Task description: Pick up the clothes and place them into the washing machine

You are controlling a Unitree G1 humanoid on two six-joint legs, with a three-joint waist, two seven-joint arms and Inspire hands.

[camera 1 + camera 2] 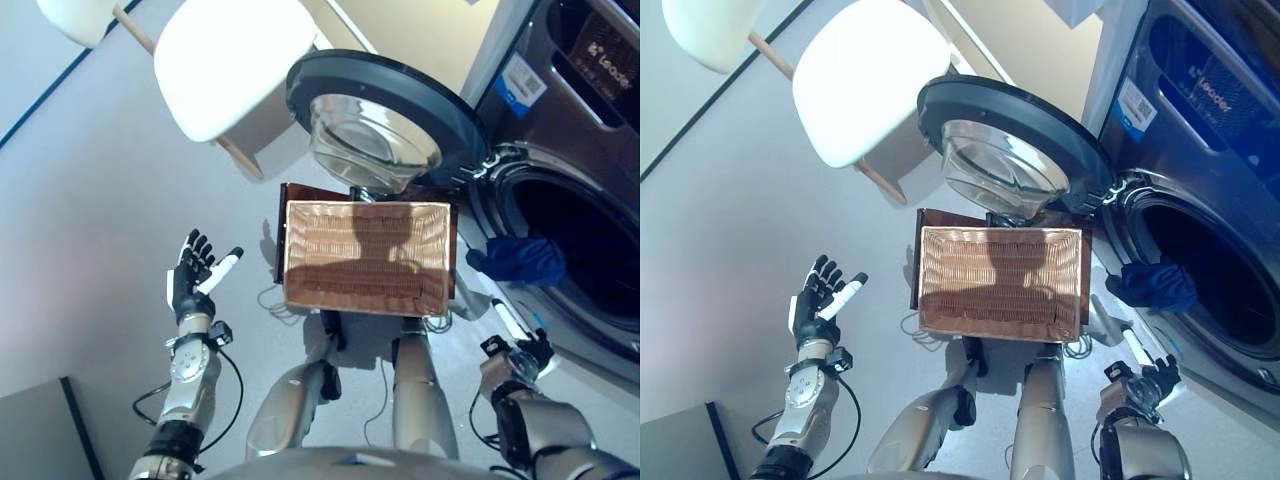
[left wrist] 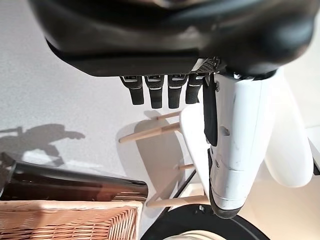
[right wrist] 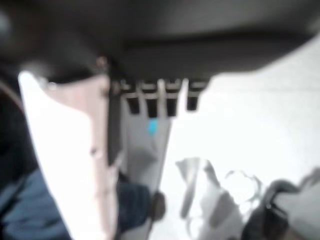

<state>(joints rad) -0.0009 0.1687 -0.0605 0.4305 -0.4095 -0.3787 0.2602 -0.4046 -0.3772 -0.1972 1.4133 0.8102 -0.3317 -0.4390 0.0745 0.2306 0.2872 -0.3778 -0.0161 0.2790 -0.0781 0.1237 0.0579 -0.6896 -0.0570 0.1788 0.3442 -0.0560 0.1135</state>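
Both hands empty, fingers released: left hand (image 1: 190, 280) over floor, right hand (image 1: 522, 345) below blue garment (image 1: 520, 260) draped on washer (image 1: 590, 250) opening.

Home laundry corner: washing machine (image 1: 570, 190), wicker basket (image 1: 366, 257), chair (image 1: 235, 65).

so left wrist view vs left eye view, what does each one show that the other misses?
Only the left wrist view: the left robot hand from close up, fingers straight, holding nothing. Only the left eye view: blue clothes hanging over the washing machine opening, and the right robot hand low beside it. Both: the wicker basket, empty in the eye view, the white chair and the open door.
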